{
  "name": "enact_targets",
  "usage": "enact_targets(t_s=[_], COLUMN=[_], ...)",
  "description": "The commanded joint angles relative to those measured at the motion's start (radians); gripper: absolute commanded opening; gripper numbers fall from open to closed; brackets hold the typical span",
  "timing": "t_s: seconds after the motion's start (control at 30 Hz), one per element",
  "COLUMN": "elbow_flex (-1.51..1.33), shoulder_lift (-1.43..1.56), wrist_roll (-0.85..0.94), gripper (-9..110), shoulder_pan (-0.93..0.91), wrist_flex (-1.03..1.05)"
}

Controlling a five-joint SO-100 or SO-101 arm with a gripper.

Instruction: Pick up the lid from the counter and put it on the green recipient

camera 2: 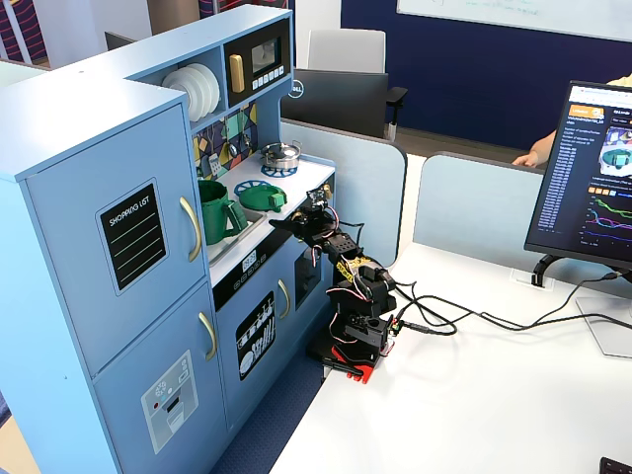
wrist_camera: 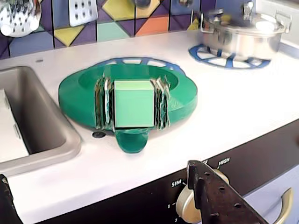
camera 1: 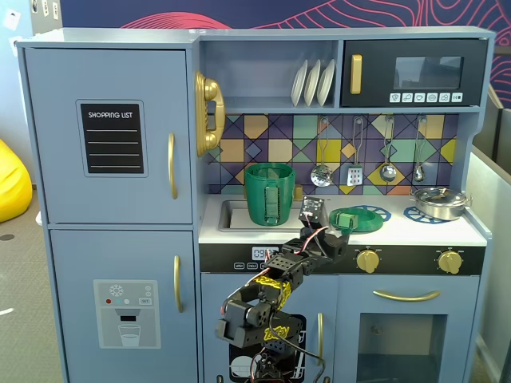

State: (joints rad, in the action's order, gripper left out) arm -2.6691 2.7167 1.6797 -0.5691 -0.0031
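Note:
The lid (wrist_camera: 128, 95), a flat green disc with a pale square knob, lies on the white counter (wrist_camera: 243, 102) over a blue burner print, right of the sink. Both fixed views show the lid (camera 1: 357, 219) (camera 2: 263, 197) as well. The green recipient (camera 1: 269, 194) (camera 2: 213, 209) stands upright in the sink area, left of the lid, and is out of the wrist view. My gripper (wrist_camera: 103, 179) (camera 1: 331, 233) (camera 2: 296, 223) hovers at the counter's front edge, just short of the lid. It is open, its two dark fingers spread wide with nothing between them.
A low silver pot (wrist_camera: 243, 32) (camera 1: 437, 201) sits on the far right burner print. The recessed sink (wrist_camera: 32, 126) lies left of the lid. Utensils hang on the tiled back wall (camera 1: 355, 171). Stove knobs (wrist_camera: 187, 205) sit under the counter edge.

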Motion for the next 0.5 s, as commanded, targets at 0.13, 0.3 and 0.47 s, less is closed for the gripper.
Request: enact_targets(t_s=[0.13, 0.3, 0.47], elbow_flex=[0.161, 0.255, 0.337], shoulder_lift=[-0.173, -0.267, -0.354], wrist_roll=[0.018, 0.014, 0.009], gripper=[43, 43, 42], shoulder_pan=[0.0, -0.003, -0.011], wrist_flex=[-0.063, -0.067, -0.069])
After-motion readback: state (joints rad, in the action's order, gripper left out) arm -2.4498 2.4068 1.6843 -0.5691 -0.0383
